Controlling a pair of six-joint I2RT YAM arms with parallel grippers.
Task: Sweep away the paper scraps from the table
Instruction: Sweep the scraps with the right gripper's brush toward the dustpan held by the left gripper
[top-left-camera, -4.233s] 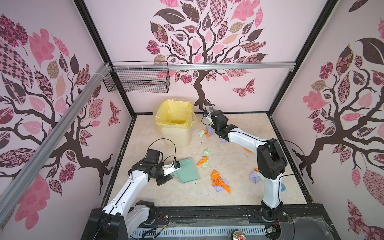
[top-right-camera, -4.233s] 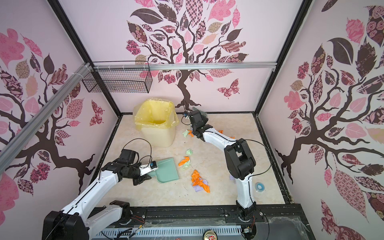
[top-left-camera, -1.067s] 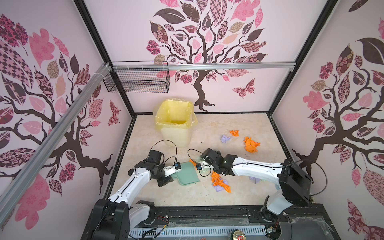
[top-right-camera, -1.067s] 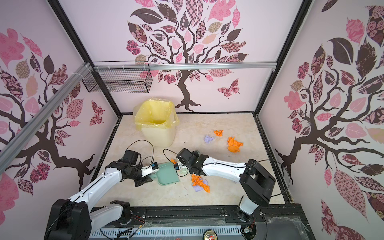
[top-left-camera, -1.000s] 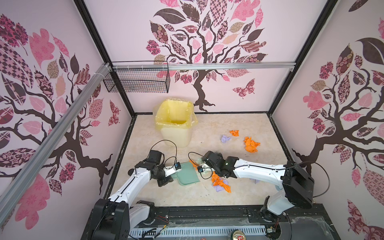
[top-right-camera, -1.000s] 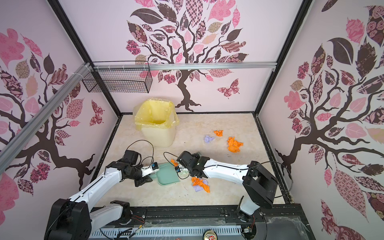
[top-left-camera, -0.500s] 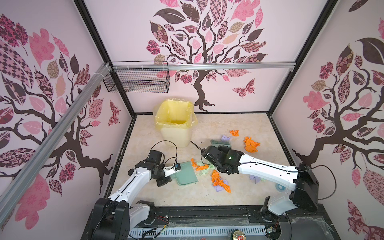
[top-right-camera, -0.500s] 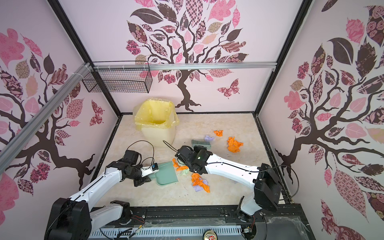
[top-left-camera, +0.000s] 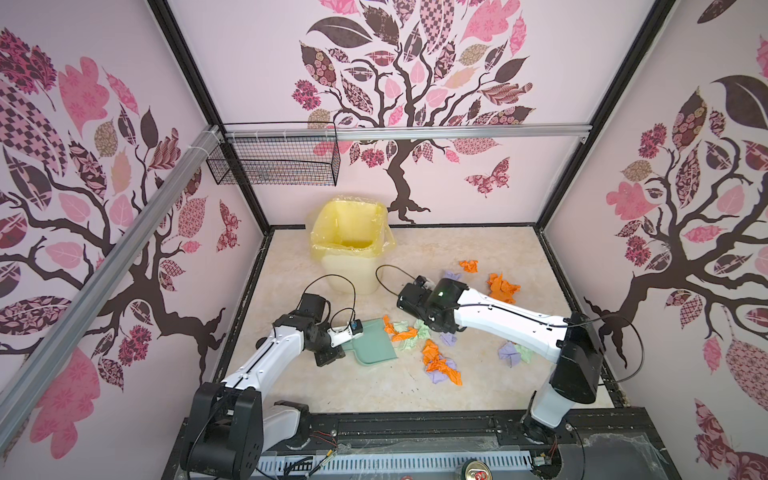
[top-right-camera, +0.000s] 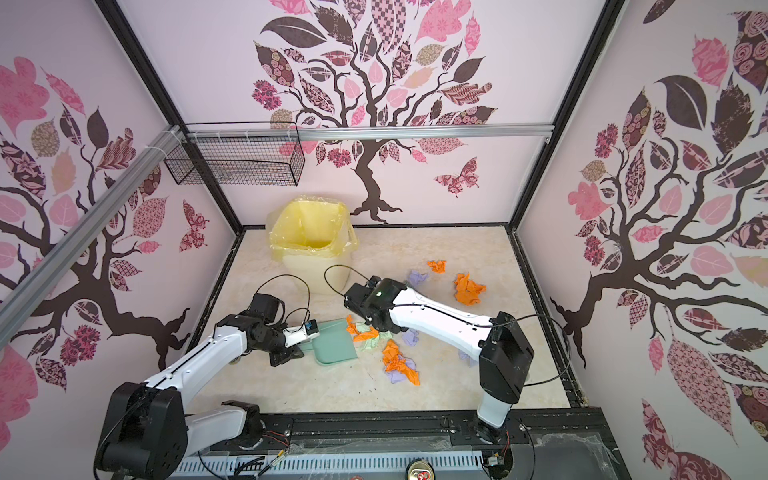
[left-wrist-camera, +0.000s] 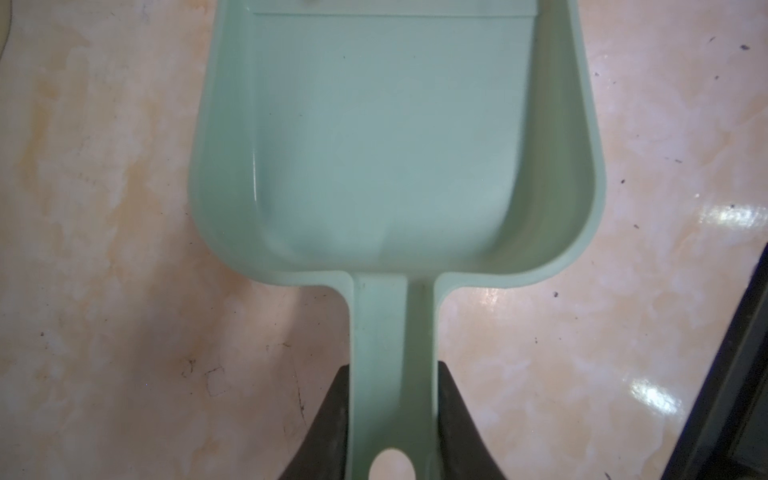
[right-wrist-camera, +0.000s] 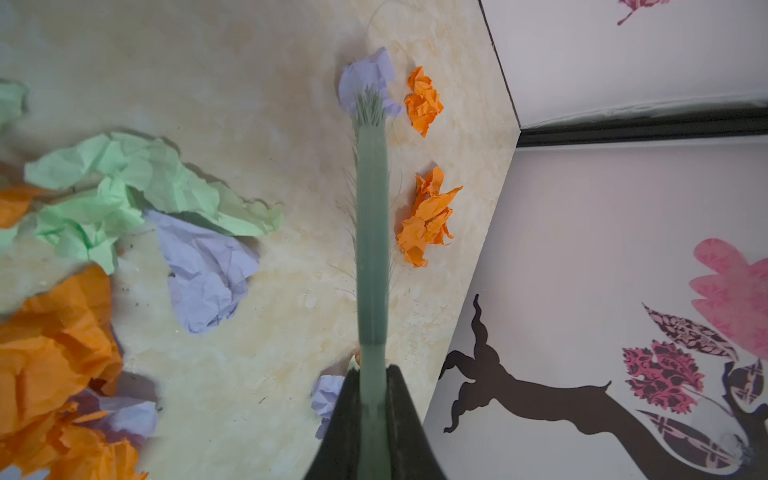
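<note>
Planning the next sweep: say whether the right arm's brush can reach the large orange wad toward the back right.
Probably yes: the right gripper holds the brush right beside that orange wad, with only bare table between.

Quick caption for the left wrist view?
Left gripper grips the handle of a mint-green plastic dustpan on the beige marbled table.

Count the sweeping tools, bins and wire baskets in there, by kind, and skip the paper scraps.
dustpan: 1
brush: 1
yellow-lined bin: 1
wire basket: 1
Total: 4
</note>
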